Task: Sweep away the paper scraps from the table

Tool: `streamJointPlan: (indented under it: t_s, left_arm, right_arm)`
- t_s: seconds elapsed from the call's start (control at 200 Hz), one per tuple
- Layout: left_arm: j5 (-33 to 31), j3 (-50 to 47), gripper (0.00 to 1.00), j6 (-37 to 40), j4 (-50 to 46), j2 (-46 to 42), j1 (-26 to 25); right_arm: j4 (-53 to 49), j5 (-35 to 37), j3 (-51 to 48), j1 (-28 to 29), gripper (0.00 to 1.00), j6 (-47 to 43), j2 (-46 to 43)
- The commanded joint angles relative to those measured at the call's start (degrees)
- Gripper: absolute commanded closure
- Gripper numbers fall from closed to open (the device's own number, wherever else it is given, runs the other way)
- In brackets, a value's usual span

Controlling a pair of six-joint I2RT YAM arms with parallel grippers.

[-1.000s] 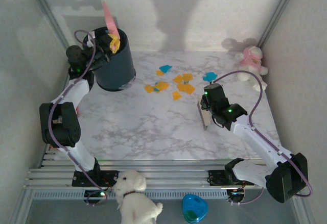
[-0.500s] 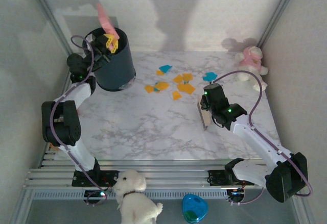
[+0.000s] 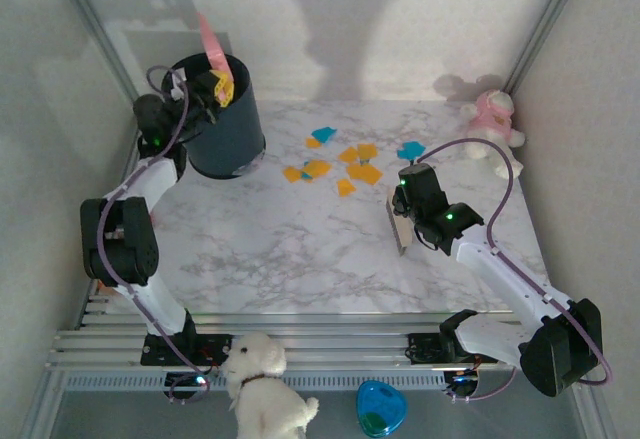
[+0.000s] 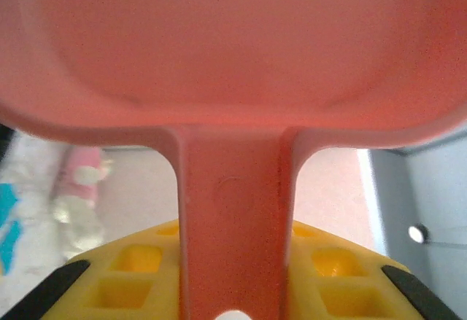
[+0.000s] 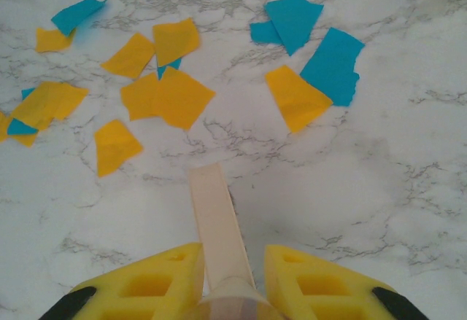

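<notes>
L gripper (image 3: pixel 218 86), upper left of the top view, is clamped on the handle of a pink dustpan (image 3: pixel 209 37) that pokes up above a dark bin (image 3: pixel 228 134); the wrist cam shows the handle wedged between its yellow fingers (image 4: pixel 124 285). R gripper (image 3: pixel 404 217), centre-right, pinches a pale beige brush (image 5: pixel 215 218) angled down toward the table (image 3: pixel 290 259). Paper scraps (image 3: pixel 345 164), orange & teal, lie loose on the marble at upper centre, just beyond the brush.

Thin matt paper scraps (image 5: pixel 177 98); table (image 5: pixel 365 189) smooth, marble-veined — faint sheen; dustpan (image 4: pixel 233 43) smooth pink plastic.
</notes>
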Motion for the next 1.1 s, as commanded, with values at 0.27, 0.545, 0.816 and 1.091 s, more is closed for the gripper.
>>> streamJointPlan:
  t_s: [0.27, 0.545, 0.816, 1.091]
  left_arm:
    - [-3.7, 27.8, 1.00, 61.7, -66.4, -3.5, -3.3]
    - [-21.5, 33.8, 1.00, 82.2, -83.8, -5.5, -11.7]
    - [-34.9, 26.8, 1.00, 88.6, -86.0, -11.2, -19.5]
    - [-46.6, 11.3, 1.00, 94.6, -81.0, -20.5, -27.9]
  right_arm:
    - [5.8, -3.5, -1.2, -0.9, 1.00, 0.6, -3.8]
    - [12.5, -12.3, -1.4, -4.6, 1.00, 2.5, -2.5]
    - [21.1, -23.0, 1.4, -11.4, 1.00, 6.0, 4.8]
    - [28.6, -31.9, 8.4, -17.3, 1.00, 9.9, 17.0]
